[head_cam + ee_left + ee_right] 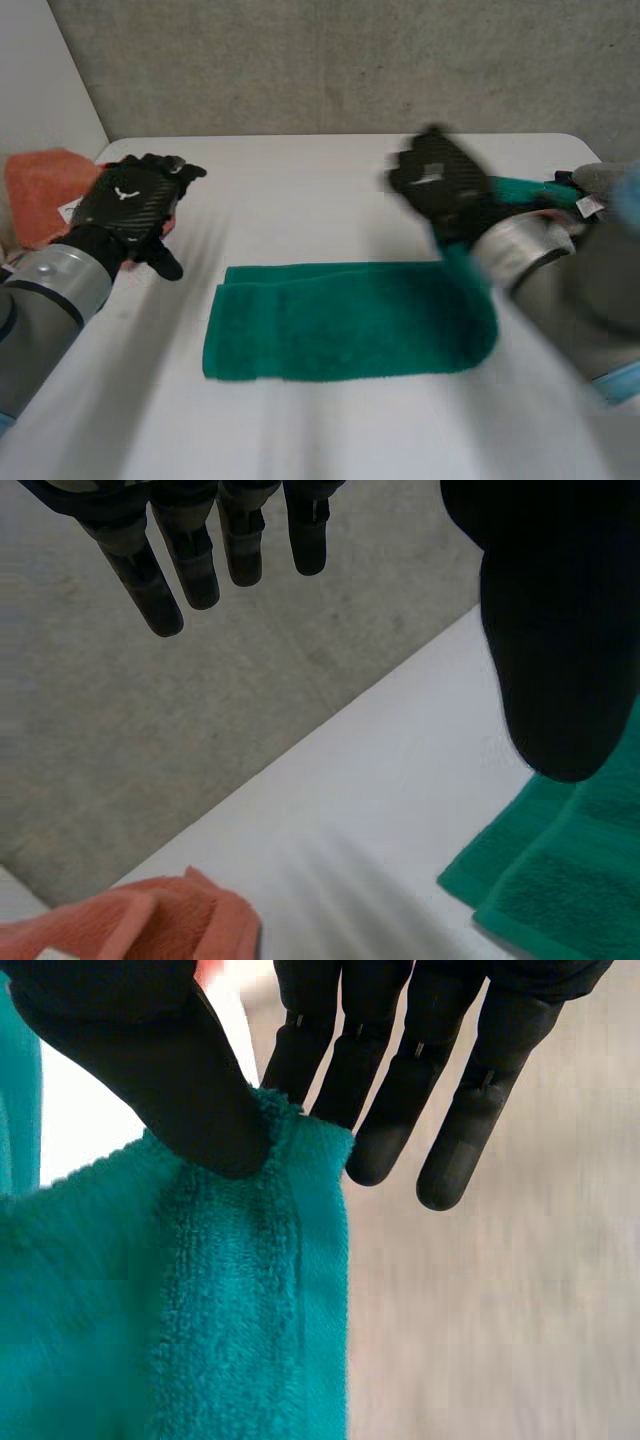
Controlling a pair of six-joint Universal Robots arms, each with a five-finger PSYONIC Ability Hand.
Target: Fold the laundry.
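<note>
Green towel (340, 320) lay lower centre of the head view on the white counter (300, 180), doubled lengthwise into a long band w/ stacked edges at its left end. Its right end rose off the surface to the right hand (440, 185), upper right of centre. In the right wrist view the thumb pressed a hemmed corner of the terry against straight fingers (385, 1080) behind it, i.e. a pinch grip on the towel. Left hand (125, 205), upper left, hovered w/ fingers (195, 560) straight & apart, holding nothing, near an orange cloth (45, 190) at the counter's left edge. Towel looked light, soft & floppy: thick looped pile, flatter woven band by the hem, no stiffness, so it would prob. sag & drape from any single pinch. The pile should give decent friction, so slip seemed unlikely. Best holds, as a judgement: corners or hem band, both layers together, one hand per end so the fold lands square. Counter was smooth, matte, hard.
</note>
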